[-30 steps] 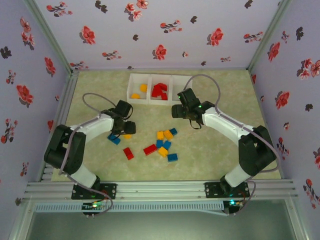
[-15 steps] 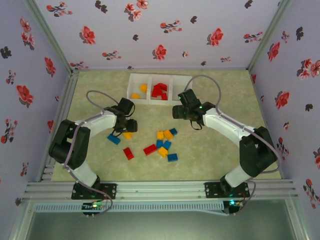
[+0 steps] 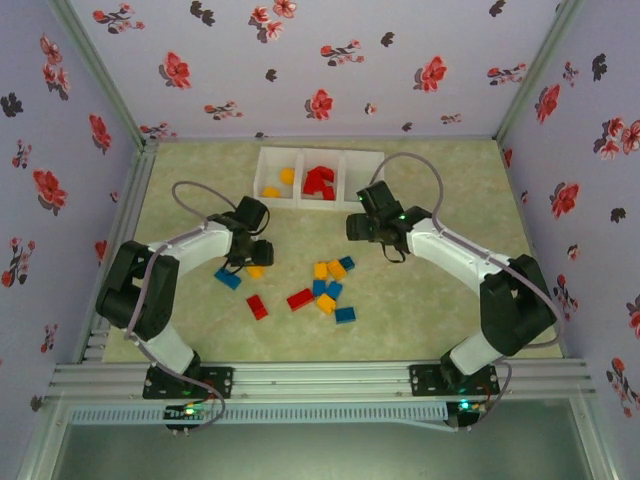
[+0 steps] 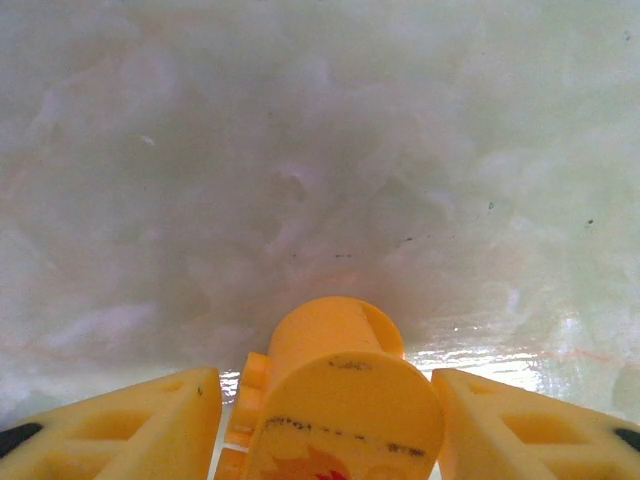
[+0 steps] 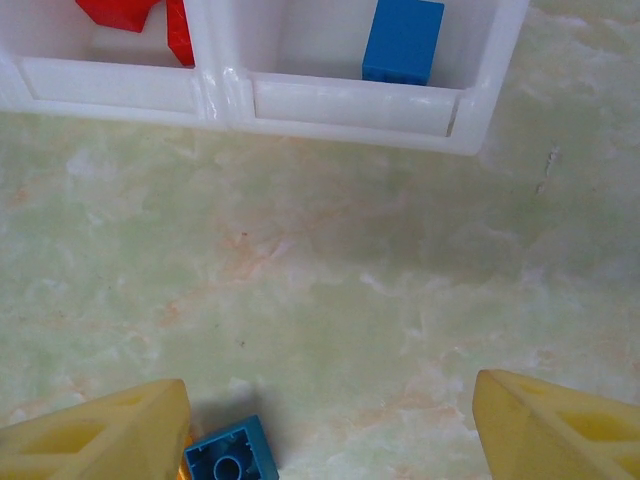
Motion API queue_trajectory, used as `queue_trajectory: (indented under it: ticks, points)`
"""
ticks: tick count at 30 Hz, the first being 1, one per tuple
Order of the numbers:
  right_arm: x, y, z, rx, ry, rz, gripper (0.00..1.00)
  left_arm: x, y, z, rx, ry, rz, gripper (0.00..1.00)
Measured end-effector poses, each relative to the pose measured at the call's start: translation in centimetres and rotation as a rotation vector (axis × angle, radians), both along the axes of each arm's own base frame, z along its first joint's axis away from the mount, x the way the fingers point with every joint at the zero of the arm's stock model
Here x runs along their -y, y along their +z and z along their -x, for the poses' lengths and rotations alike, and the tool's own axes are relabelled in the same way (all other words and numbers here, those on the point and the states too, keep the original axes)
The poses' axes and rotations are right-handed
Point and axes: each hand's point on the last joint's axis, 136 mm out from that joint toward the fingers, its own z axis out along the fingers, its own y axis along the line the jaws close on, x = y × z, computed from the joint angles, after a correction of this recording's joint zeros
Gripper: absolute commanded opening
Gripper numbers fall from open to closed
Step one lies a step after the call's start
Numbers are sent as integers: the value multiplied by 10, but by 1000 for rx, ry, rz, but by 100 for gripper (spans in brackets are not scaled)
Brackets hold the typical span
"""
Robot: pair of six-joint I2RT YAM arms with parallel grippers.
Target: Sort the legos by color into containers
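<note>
While a yellow-orange lego (image 4: pixel 335 340) is being closed on by the left gripper (image 4: pixel 325 385), the right gripper (image 5: pixel 330 390) is held open, containers (image 5: pixel 350 105) at twelve o'clock.

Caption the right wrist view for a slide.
Right gripper, jaws open, near a loose blue brick, facing bins with red bricks and a blue one.

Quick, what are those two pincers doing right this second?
Left pincer: closing on a rounded yellow-orange plastic brick.
Right pincer: open, holding nothing.
</note>
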Motion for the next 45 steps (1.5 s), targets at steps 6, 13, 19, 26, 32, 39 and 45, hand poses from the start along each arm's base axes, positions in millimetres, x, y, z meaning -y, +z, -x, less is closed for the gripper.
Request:
queue_trajectory:
  ticks: [6,13,19,26,32,39,45]
  points:
    - [4,4,3,14,-7,1,76,0,-1,3,-8,-17,-13,53]
    - [6,3,4,11,-14,3,76,2,-1,4,-6,-41,-26,43]
    - [8,2,6,11,-15,5,76,5,0,2,-12,-47,-31,35]
    - [10,11,7,34,-21,0,76,15,22,-22,25,-59,-37,34]
    - [13,20,8,56,-27,-6,76,33,71,-73,162,-64,-17,32]
    - [18,10,17,36,-31,1,76,47,97,-145,289,-52,1,31]
    - [16,0,32,9,-20,5,76,55,96,-214,366,-32,4,31]
